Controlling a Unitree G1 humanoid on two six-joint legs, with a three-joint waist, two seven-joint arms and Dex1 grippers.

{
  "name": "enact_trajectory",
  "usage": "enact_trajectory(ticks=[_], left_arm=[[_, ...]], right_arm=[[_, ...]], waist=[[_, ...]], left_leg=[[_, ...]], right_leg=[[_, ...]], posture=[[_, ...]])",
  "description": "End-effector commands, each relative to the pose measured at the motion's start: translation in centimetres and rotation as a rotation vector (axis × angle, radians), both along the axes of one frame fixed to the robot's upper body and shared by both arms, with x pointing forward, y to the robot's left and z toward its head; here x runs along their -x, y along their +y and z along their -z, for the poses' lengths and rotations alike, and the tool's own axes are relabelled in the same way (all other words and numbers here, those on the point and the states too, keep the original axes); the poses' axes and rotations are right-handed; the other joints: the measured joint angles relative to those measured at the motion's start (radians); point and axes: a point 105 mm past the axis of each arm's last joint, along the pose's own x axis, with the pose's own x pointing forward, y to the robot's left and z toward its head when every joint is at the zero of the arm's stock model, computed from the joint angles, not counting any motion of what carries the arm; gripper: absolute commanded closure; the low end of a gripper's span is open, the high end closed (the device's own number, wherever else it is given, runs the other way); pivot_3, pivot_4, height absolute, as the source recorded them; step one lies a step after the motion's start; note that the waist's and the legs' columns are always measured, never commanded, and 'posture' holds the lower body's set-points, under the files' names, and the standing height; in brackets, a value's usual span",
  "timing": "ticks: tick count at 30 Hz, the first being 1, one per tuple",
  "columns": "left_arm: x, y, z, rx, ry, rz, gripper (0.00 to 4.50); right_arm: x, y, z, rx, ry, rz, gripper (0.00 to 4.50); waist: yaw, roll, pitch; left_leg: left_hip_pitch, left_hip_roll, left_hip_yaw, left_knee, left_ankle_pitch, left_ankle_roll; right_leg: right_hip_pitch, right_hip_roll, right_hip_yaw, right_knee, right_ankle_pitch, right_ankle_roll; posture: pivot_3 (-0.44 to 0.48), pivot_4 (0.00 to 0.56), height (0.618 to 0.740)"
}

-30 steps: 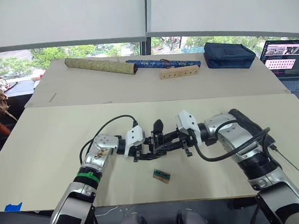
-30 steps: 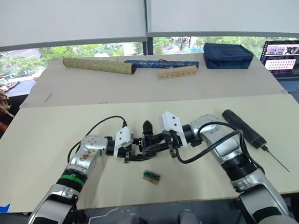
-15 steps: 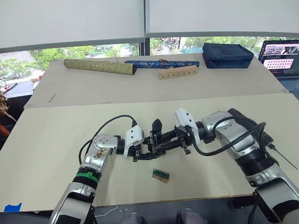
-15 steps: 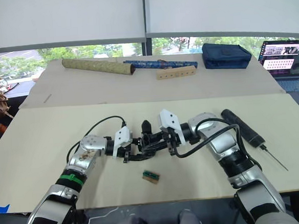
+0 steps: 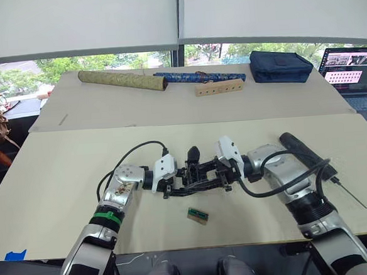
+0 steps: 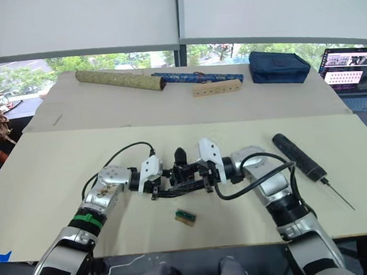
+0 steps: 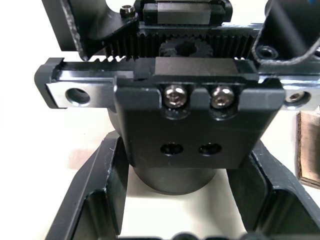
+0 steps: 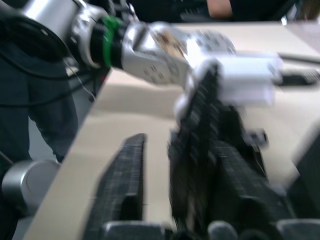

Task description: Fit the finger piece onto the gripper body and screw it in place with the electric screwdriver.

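left claw (image 7: 172,220) pinching gripper body (image 7: 187,117) | right claw (image 5: 206,173): moved closer, grip unclear | electric screwdriver (image 6: 297,156) untouched on table (image 5: 59,165) | fitting stage ongoing

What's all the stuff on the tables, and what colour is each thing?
gripper body: one, black, middle of the near table, between the two grippers
electric screwdriver: one, black with a thin metal bit, near table, right side
small block: one, tan and green, near table, in front of the gripper body
rolled tube: one, olive, far table, left
long roll: one, blue patterned, far table, middle
wooden strip with holes: one, tan, far table, in front of the blue roll
pouch: one, dark blue, far table, right
laptop: one, screen lit, far right
left gripper: black fingers, shut on the gripper body
right gripper: black fingers, at the gripper body
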Motion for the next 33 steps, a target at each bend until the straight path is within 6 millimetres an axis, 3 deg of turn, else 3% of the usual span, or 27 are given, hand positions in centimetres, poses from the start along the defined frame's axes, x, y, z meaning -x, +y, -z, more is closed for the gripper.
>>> enact_trajectory(ticks=[1, 4, 17, 19, 22, 27, 33], left_arm=[[0.6, 0.2, 1.6, -0.044, 0.034, 0.006, 2.23], [0.6, 0.1, 1.6, -0.043, 0.034, 0.002, 2.23], [0.4, 0.4, 2.0, -0.042, 0.052, -0.037, 2.23], [-0.3, 0.5, 1.7, -0.020, 0.039, -0.092, 1.19], [-0.4, 0.6, 1.6, -0.016, 0.038, -0.098, 0.07], [0.2, 1.7, 1.6, -0.026, 0.026, -0.088, 0.07], [1.9, 6.0, 0.1, 0.043, 0.036, -0.141, 0.07]], right_arm=[[-0.2, -0.9, -1.0, -0.022, -0.068, 0.018, 1.04], [-0.1, -1.0, -1.6, -0.052, -0.090, 0.026, 0.04], [1.8, -1.1, -4.3, -0.150, -0.159, -0.007, 0.04], [2.4, -1.1, -4.9, -0.166, -0.173, -0.017, 0.00], [2.9, -1.2, -5.6, -0.186, -0.184, -0.023, 0.00], [3.4, -1.8, -6.8, -0.198, -0.211, -0.014, 0.00], [3.7, -5.8, -8.9, -0.213, -0.225, 0.183, 0.00]], waist=[[0.001, 0.000, 0.000], [0.001, 0.000, 0.000], [0.005, 0.000, 0.000], [0.007, 0.000, 0.000], [0.007, 0.000, 0.000], [0.006, 0.000, 0.000], [-0.012, 0.000, 0.000]], left_leg=[[0.000, 0.000, 0.000, 0.000, 0.000, 0.001], [-0.001, -0.001, 0.000, 0.000, -0.001, 0.001], [0.000, -0.001, 0.000, 0.000, -0.001, 0.001], [0.000, -0.001, 0.000, 0.000, -0.001, 0.001], [0.000, -0.001, 0.000, 0.000, -0.001, 0.001], [0.000, 0.000, 0.000, 0.000, -0.001, 0.001], [0.001, 0.001, 0.000, -0.004, 0.000, 0.000]], right_leg=[[0.000, 0.000, 0.000, 0.000, 0.000, 0.000], [0.000, -0.001, 0.000, -0.001, 0.000, 0.000], [0.001, 0.000, 0.000, -0.001, 0.000, 0.000], [0.001, -0.001, 0.000, -0.001, 0.000, 0.000], [0.000, -0.001, 0.000, -0.001, 0.000, 0.000], [0.000, -0.001, 0.000, -0.002, 0.000, 0.000], [-0.002, -0.001, -0.001, -0.001, 0.000, 0.000]], posture=[[0.000, 0.150, 0.740], [0.000, 0.150, 0.740], [0.000, 0.150, 0.740], [0.000, 0.150, 0.740], [0.000, 0.150, 0.740], [0.000, 0.150, 0.740], [0.000, 0.150, 0.740]])
